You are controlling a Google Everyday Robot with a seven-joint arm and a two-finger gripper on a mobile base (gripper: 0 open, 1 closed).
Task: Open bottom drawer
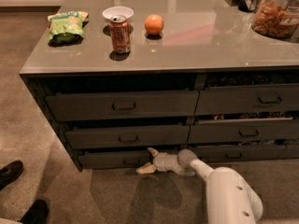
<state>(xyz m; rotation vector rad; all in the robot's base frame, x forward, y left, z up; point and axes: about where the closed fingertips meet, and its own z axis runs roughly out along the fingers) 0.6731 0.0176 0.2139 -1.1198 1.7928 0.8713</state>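
Note:
The bottom drawer (105,159) is the low dark grey front at the foot of the left stack, with a small loop handle (132,161) near its middle. My gripper (147,160) is low above the floor, right at the drawer front and just right of the handle. Its two pale fingers (145,169) are spread, one above and one below handle height, and hold nothing. My white arm (229,195) reaches in from the lower right.
Two taller drawers (122,105) sit above it and a neighbouring stack (247,133) is to the right. On the counter are a soda can (120,33), white bowl (117,13), orange (154,24), green chip bag (65,26) and snack jar (276,13). A person's black shoes (10,172) are at lower left.

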